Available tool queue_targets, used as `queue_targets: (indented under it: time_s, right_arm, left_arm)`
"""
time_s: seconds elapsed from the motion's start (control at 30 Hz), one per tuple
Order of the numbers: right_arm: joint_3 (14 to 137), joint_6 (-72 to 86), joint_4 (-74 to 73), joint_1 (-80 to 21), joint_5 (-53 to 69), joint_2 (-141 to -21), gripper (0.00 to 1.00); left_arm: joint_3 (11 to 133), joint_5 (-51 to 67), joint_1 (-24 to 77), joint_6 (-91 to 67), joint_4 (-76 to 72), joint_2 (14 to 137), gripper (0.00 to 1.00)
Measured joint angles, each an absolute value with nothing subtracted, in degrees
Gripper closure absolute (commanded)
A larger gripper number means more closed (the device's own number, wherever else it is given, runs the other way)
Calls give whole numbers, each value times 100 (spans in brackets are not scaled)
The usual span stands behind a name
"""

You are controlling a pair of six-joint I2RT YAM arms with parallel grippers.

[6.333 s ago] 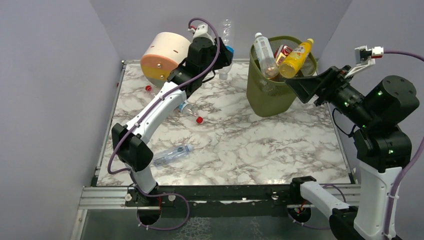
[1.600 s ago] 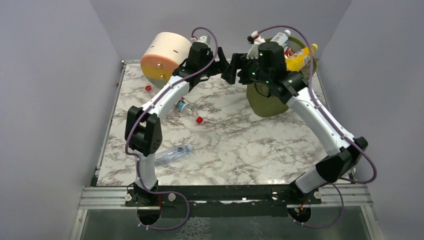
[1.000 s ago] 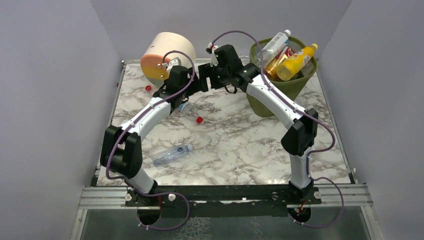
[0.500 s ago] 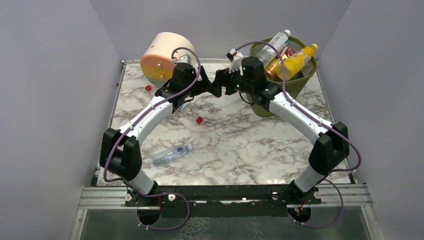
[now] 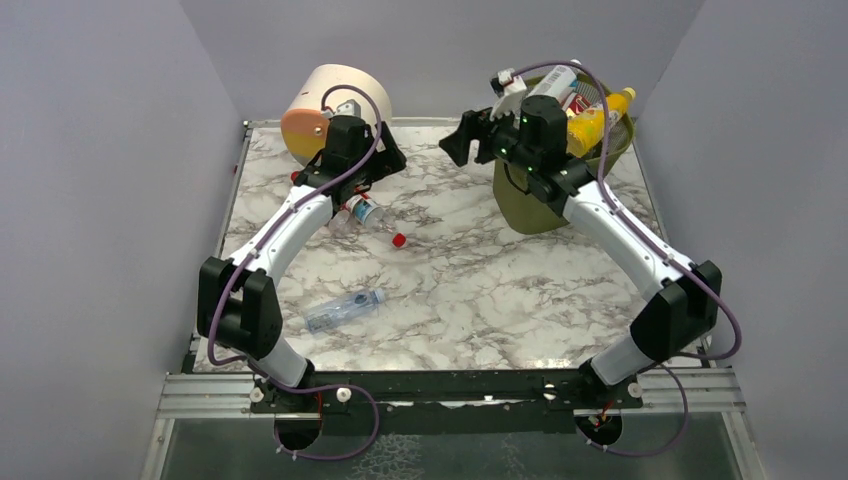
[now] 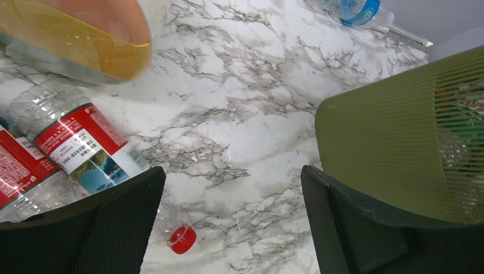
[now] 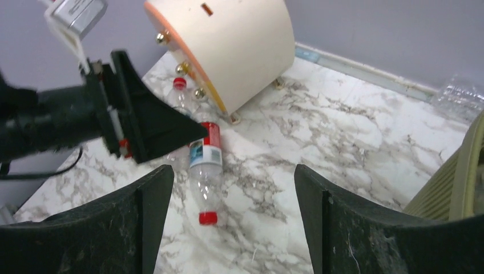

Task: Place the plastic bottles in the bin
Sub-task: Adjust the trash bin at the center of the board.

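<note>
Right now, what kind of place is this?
Probably a robot test booth: plain lilac-grey walls box in a marble-patterned table, and two black-and-white robot arms stand on a metal frame at its near edge.

No word, brand or number can be read anywhere. In the left wrist view the red-capped bottle [image 6: 85, 145] carries a red label with a white panel of small print, a landscape picture and a barcode, all too fine to make out. The neighbouring bottle [image 6: 14, 174] at the left edge shows rows of white characters on red, blurred beyond reading. The blue band on the far bottle [image 6: 358, 10] is too small to read. Red and green print behind the mesh of the bin [image 6: 388, 142] is illegible.
</note>
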State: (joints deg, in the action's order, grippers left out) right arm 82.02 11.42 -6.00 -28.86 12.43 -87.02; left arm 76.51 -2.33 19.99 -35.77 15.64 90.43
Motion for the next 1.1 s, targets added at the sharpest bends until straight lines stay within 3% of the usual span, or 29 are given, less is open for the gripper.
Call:
queue_targets:
  time_s: [0.3,0.63,0.87,1.1]
  right_arm:
    - [9730,1223,-698,-2969,292,-10766,20]
    - [12311,1256,-1949,-2936,-1140,-13360,19]
    - [12077,1361,-2180,-2574,-1435,-13406,19]
    - [10086,1544,-1896,-2305,-1494,-12632,19]
  left_arm:
    - [7238,333,2058,-3739,1400,8246,5]
    - [7048,725,2222,-3868,902,7988,2]
    - [7050,784,2276,-3870,757,8180,2]
    - [7048,845,2300,-3874,668,8263,2]
